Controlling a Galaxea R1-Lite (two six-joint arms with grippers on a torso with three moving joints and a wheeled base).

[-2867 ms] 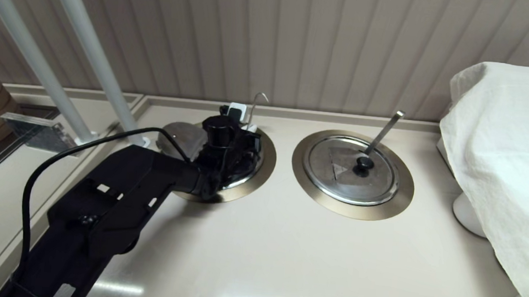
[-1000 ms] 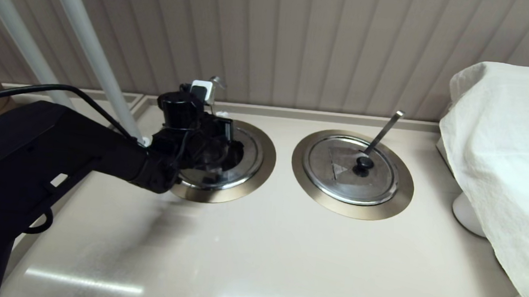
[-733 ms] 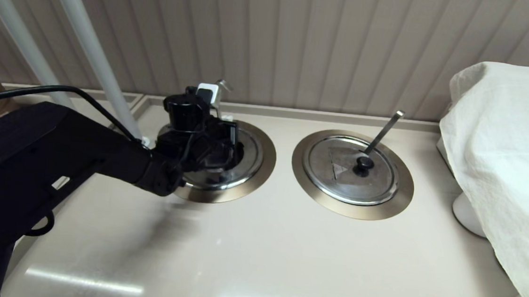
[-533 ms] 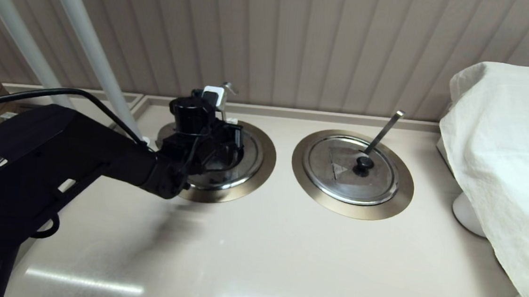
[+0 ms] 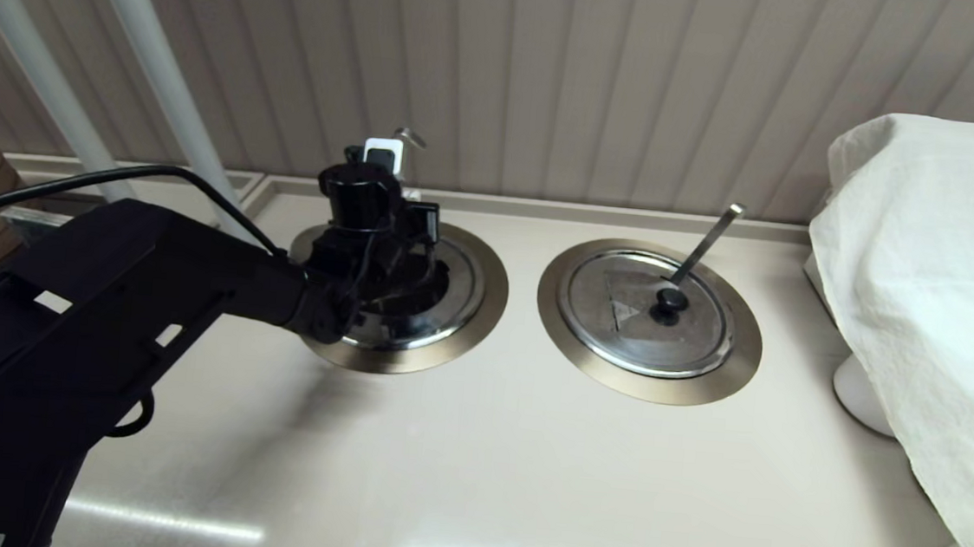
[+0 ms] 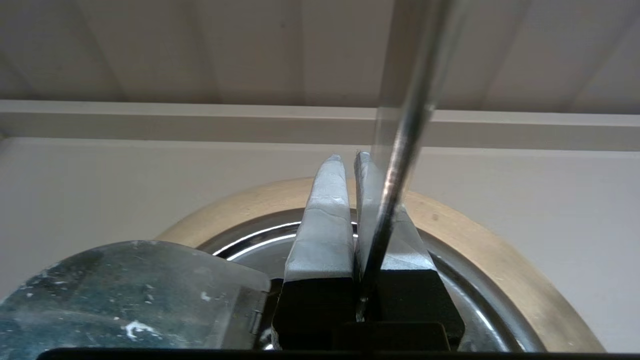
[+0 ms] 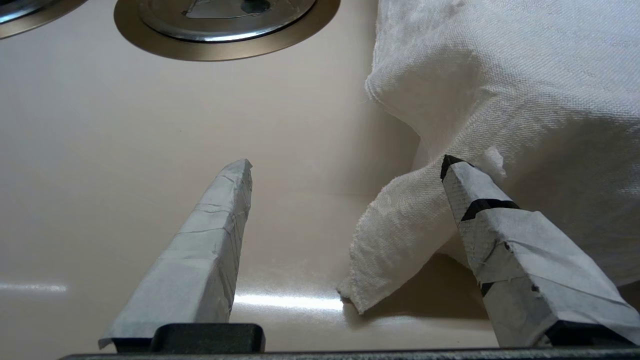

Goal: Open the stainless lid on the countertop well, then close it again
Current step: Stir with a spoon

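Note:
The stainless lid [image 5: 453, 290] sits in the left countertop well [image 5: 489, 301], mostly hidden under my left gripper [image 5: 422, 220]. In the left wrist view the left gripper [image 6: 348, 157] is shut over the well's bronze ring [image 6: 465, 225]. The thin ladle handle [image 6: 400, 165] runs up from the slit between the fingers, and its hooked tip [image 5: 412, 137] shows above the wrist. The lid's scratched flap [image 6: 125, 295] stands raised on its hinge beside the fingers. The knob is hidden. My right gripper [image 7: 347, 162] hangs open low over the counter.
The twin lid [image 5: 645, 312] with the flat-tipped handle [image 5: 707, 239] lies closed in the right ring. A white cloth [image 5: 928, 300] drapes over something at the right, and its corner [image 7: 395, 240] hangs between the right fingers. White poles [image 5: 155, 73] and the back wall stand behind the left well.
My left gripper rose and shifted left over the well, then edged right again toward the wall. The hooked handle tip moved with it, leftward and up.

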